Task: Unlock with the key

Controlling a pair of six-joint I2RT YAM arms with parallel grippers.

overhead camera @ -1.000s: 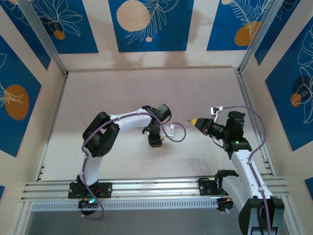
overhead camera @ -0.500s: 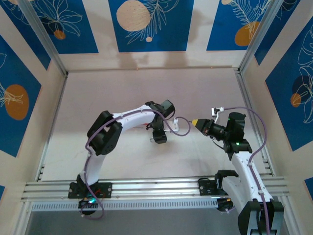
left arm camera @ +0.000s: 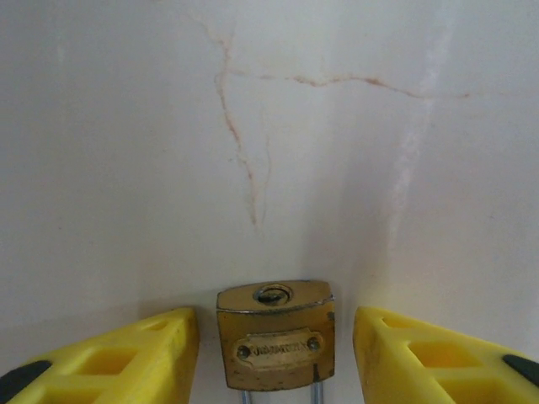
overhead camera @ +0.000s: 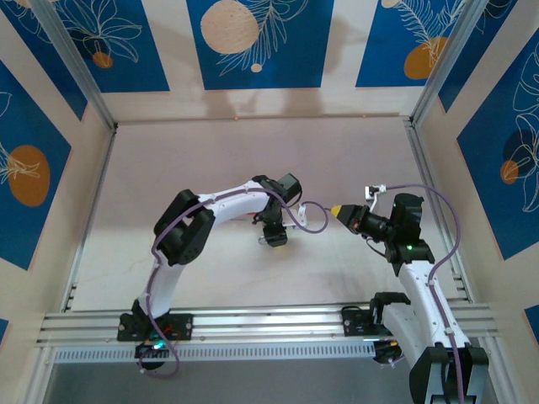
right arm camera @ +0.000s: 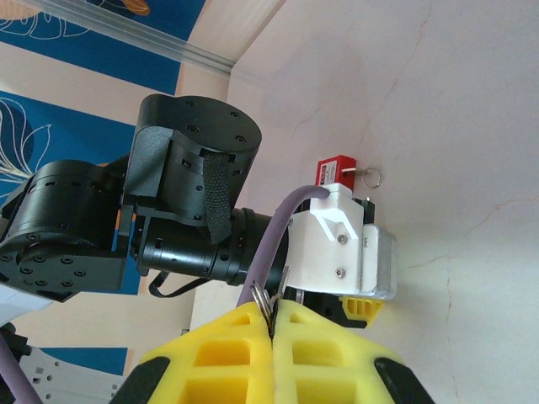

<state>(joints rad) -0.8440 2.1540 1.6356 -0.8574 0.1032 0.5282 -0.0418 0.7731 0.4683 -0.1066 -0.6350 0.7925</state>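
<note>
A small brass padlock [left arm camera: 275, 345] lies on the table between the yellow fingers [left arm camera: 160, 353] of my left gripper [left arm camera: 274, 324], keyhole end pointing away from the wrist. The jaws stand open, with a narrow gap on each side of the lock. In the top view the left gripper [overhead camera: 274, 237] points down at mid-table. My right gripper [right arm camera: 275, 310] is shut on the key [right arm camera: 284, 282]; its thin silver tip and ring stick out between the fingertips. The right gripper [overhead camera: 337, 210] hovers just right of the left wrist, pointing at it.
A small red padlock [right arm camera: 334, 171] with a wire ring [right arm camera: 371, 177] lies on the table beyond the left wrist camera housing [right arm camera: 358, 248]. A purple cable [overhead camera: 307, 220] loops between the two grippers. Aluminium rails edge the table on the left, right and front.
The left gripper has shifted right and slightly back over the brass padlock, and its jaws have narrowed around it. The right arm has stayed almost still, holding the key.
</note>
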